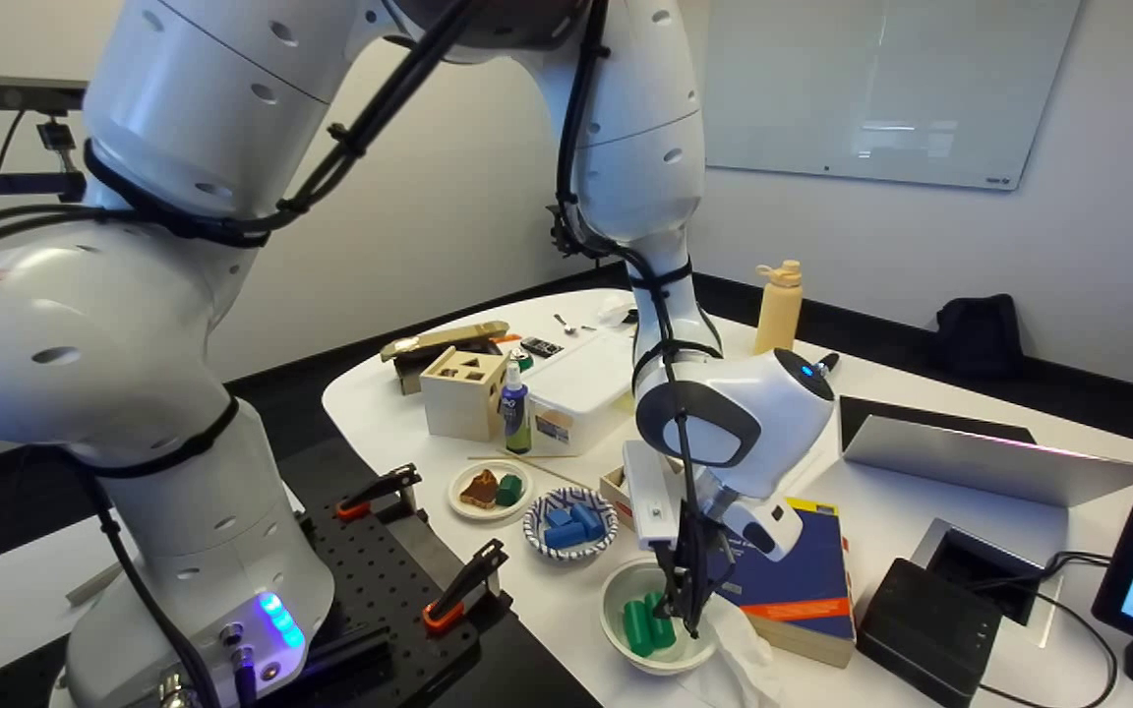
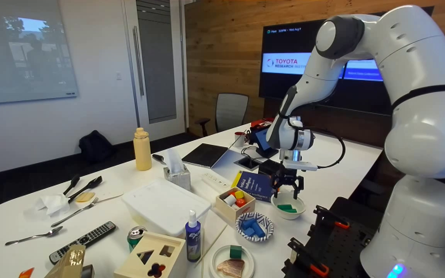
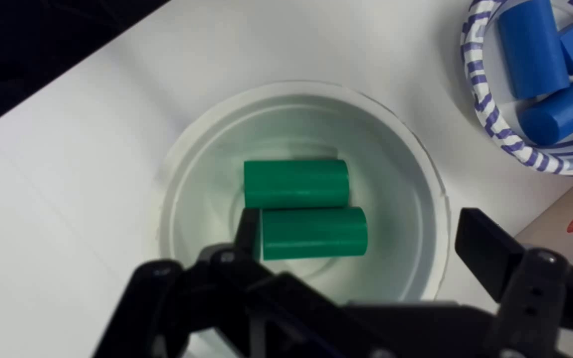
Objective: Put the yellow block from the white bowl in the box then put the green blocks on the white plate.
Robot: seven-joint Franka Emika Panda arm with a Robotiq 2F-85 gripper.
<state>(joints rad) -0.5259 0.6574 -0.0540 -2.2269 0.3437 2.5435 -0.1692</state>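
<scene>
The white bowl (image 3: 398, 164) holds two green blocks (image 3: 314, 233) lying side by side; it shows in both exterior views (image 1: 614, 634) (image 2: 289, 216). My gripper (image 3: 361, 219) is open and empty above the bowl, its left finger by the end of the nearer green block and its right finger outside the rim. In an exterior view the gripper (image 2: 286, 196) hangs over the bowl. The yellow block (image 2: 239, 194) sits in the small wooden box (image 2: 222, 209) among red and white pieces. The white plate (image 2: 249, 266) holds a dark green block (image 2: 235, 252) and a brown piece.
A patterned bowl (image 2: 242, 233) of blue blocks stands between box, plate and white bowl. A blue book (image 2: 259, 185) lies beside the bowl. A lidded plastic bin (image 2: 164, 204), a spray bottle (image 2: 193, 239) and a shape-sorter cube (image 2: 157, 255) stand farther off. Clamps (image 1: 468, 585) line the robot base.
</scene>
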